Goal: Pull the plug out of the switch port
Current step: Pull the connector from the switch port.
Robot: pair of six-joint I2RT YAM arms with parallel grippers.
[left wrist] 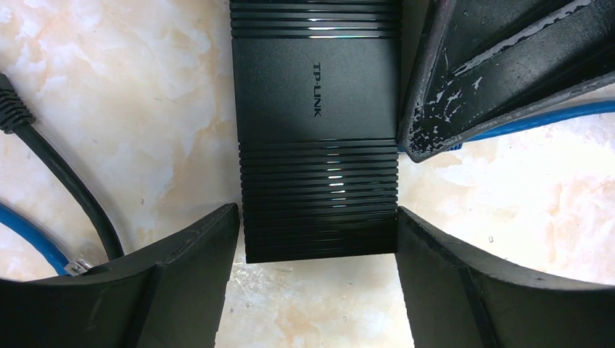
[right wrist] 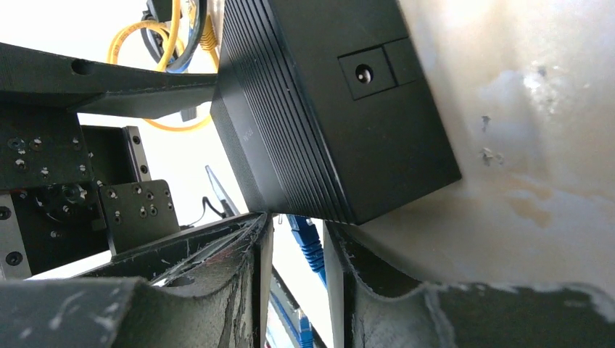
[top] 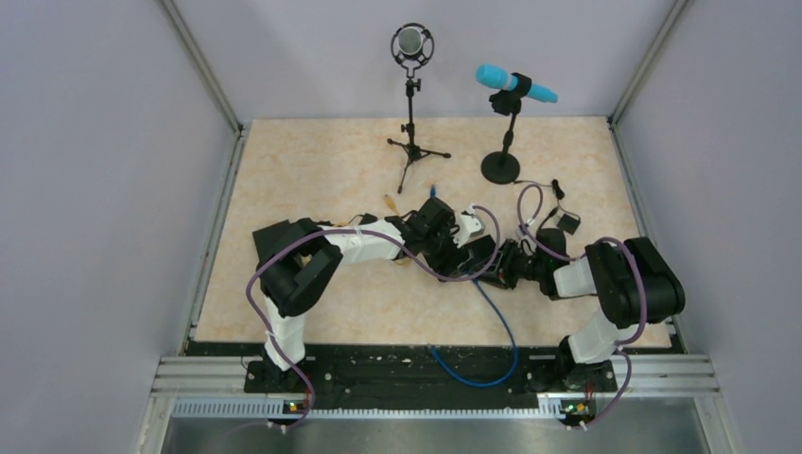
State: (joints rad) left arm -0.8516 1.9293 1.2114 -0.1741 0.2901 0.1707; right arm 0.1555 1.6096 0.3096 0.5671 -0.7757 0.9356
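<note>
- Left pincer (left wrist: 316, 216): spread to the width of the switch (left wrist: 315, 87) and pinching it, one fingertip pressed to each long side close to its near end
- Right pincer (right wrist: 297, 223): fingers drawn almost together, either side of the blue plug (right wrist: 307, 243) right at the edge of the switch, not yet closed on it
- The plug meets the switch at a long side; the port is hidden behind the right pincer's finger (left wrist: 464, 65), so I cannot tell how deep the plug sits
- The switch lies flat on the counter (left wrist: 130, 109), ribbed top up; its long axis runs straight away from the left pincer, with the TP-LINK lettering along that axis
- The plugged side faces the right pincer, and the cable (left wrist: 551, 114) leaves it crosswise to the long axis
- A round power socket (right wrist: 362, 73) shows on another face in the right wrist view
- From above, both pincers meet mid-counter, right of centre, covering the switch
- Beside the left finger lie a black cable (left wrist: 65, 181) and a blue lead (left wrist: 32, 235); yellow cables (right wrist: 156, 32) lie beyond the switch
</note>
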